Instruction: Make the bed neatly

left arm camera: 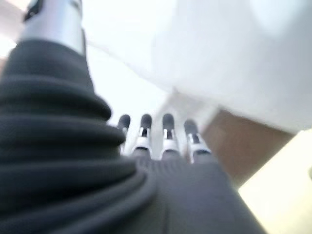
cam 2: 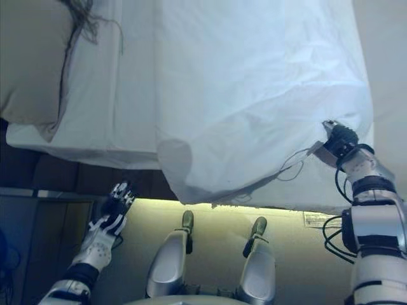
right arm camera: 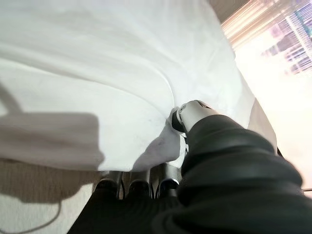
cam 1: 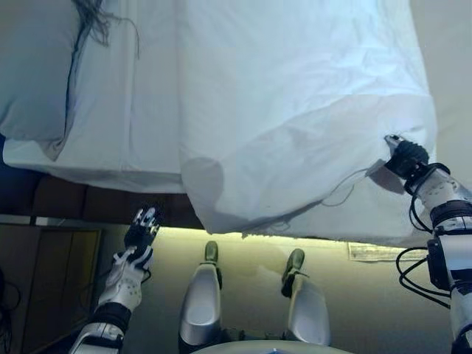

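A white duvet (cam 1: 295,103) lies over the bed, its near edge hanging over the bed's side in folds. My right hand (cam 1: 404,155) is at the duvet's right near edge, and the right wrist view shows my thumb and fingers pinching a fold of the white cloth (right arm camera: 161,146). My left hand (cam 1: 141,234) is below the bed's edge on the left, fingers straight, holding nothing; in the left wrist view its fingers (left arm camera: 165,139) point toward the bed. A grey-white pillow (cam 1: 37,74) lies at the bed's left end on the white sheet (cam 1: 125,110).
The dark bed base (cam 1: 110,203) shows under the mattress on the left. A lit pale floor strip (cam 1: 354,280) runs under the bed's edge. A dark tangle of strands (cam 1: 92,18) lies by the pillow. A thin shadow of my arm's cable lies by the duvet's edge.
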### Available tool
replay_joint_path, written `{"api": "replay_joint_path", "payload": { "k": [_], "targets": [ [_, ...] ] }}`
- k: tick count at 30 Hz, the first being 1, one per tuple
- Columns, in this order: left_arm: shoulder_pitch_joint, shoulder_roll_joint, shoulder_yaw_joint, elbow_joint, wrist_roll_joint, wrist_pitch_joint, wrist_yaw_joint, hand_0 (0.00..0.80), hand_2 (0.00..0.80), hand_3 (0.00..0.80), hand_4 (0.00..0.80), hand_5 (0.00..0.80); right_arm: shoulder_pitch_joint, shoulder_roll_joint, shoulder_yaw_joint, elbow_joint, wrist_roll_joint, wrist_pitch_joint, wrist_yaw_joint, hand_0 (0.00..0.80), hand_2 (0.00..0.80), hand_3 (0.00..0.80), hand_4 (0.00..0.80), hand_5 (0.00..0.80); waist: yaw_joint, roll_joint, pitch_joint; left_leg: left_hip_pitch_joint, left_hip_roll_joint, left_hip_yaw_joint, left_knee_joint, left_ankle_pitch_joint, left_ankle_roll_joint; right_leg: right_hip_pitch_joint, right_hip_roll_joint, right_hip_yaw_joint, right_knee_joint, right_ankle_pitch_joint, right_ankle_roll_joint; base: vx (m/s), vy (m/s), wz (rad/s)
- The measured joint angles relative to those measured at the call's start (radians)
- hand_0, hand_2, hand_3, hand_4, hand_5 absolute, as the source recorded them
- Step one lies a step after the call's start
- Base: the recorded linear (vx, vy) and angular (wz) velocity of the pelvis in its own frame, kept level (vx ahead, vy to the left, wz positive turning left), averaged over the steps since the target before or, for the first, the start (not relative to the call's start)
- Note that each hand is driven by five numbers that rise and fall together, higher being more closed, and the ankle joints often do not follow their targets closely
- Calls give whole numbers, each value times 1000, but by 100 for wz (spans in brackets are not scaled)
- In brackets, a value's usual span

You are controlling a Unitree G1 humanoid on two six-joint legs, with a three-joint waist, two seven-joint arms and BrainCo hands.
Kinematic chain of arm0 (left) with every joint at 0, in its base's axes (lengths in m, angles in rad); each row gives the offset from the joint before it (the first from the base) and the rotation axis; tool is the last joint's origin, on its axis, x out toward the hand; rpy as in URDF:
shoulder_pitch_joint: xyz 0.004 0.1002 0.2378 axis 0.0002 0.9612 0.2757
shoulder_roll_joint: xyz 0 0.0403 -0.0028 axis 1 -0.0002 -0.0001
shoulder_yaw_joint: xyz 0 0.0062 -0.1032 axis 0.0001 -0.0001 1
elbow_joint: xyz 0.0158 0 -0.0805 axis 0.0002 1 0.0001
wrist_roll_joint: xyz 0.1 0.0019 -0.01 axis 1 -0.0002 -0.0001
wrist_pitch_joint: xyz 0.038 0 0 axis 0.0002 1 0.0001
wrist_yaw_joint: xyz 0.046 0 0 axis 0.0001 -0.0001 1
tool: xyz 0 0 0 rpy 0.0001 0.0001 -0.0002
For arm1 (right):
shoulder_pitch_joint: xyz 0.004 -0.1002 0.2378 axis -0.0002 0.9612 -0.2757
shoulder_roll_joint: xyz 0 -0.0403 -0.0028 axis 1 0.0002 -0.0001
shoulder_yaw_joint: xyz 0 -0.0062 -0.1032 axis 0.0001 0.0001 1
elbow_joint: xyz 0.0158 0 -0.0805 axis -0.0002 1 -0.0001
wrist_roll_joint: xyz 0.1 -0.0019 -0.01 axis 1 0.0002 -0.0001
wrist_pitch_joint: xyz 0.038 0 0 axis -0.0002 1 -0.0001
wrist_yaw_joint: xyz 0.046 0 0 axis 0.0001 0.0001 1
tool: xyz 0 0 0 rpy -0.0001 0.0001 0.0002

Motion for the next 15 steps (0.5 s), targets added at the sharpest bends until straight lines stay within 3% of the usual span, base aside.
{"api": "replay_joint_path", "payload": {
  "k": [3,9,15],
  "targets": [
    [-10,-6,-29,-4,9,11,8,0,0,0,0,0,31,34,17,-10,-2,29,0,800,800,800,800,800,-13,-20,-71,62,2,13,-57,8,-5,70,17,-3,-83,22,7,149,19,-8],
    [-101,-30,-103,-33,-56,92,4,0,0,0,0,0,45,105,31,-33,0,42,-20,800,800,800,800,800,-26,-52,-126,141,19,39,-98,6,-10,138,43,4,-132,30,4,61,-32,-10],
    [-184,-142,-109,0,-171,197,-5,0,0,0,0,0,54,233,78,-78,39,44,-72,800,800,800,800,800,-54,-90,-149,174,64,67,-100,4,-35,159,89,28,-157,44,-18,25,-145,-18]
  ]
}}
